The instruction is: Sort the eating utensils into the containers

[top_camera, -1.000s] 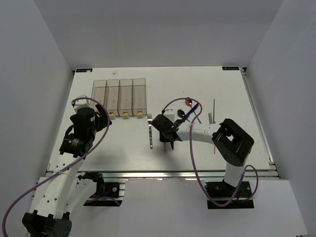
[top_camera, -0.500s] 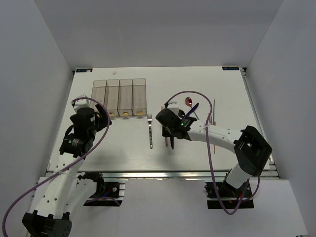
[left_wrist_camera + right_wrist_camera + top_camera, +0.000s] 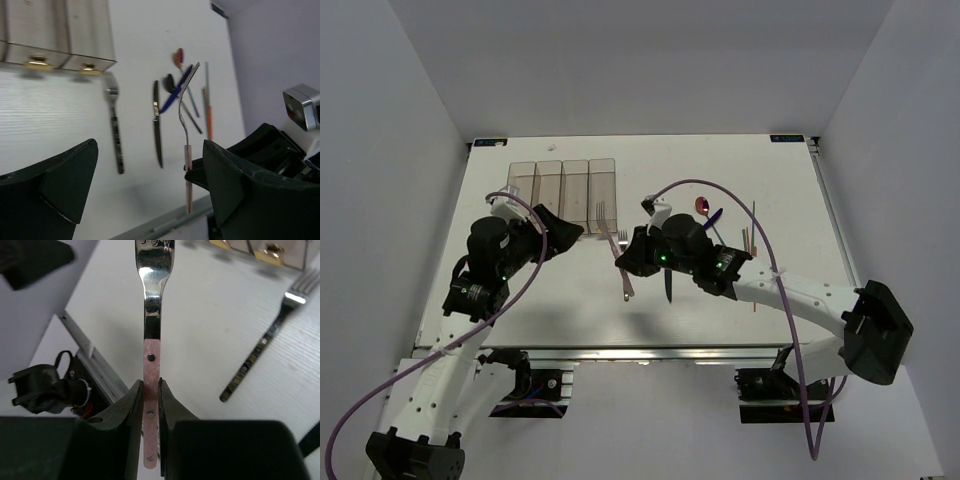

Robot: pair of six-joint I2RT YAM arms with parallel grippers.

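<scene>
My right gripper [image 3: 625,263] [image 3: 150,385] is shut on the pink handle of a silver fork [image 3: 151,315]. It holds the fork above the table with the tines toward the clear bins [image 3: 563,188]. My left gripper [image 3: 565,230] [image 3: 150,150] is open and empty, just left of that fork [image 3: 187,160]. A second fork [image 3: 115,132] [image 3: 260,352] lies flat near the bins' gold tabs [image 3: 36,63]. A black knife [image 3: 157,125] lies beside it. The dark spoon [image 3: 170,82], blue knife [image 3: 175,95], pink-red spoon [image 3: 178,56] and chopsticks [image 3: 210,115] lie further right.
The aluminium rail at the table's near edge [image 3: 85,355] lies well clear of the held fork's handle. The right arm's purple cable [image 3: 720,186] loops over the utensil pile. White walls enclose the table on three sides.
My right gripper has lifted the pink-handled fork off the table and carried it left. My left gripper has swung forward and to the right, toward the fork.
</scene>
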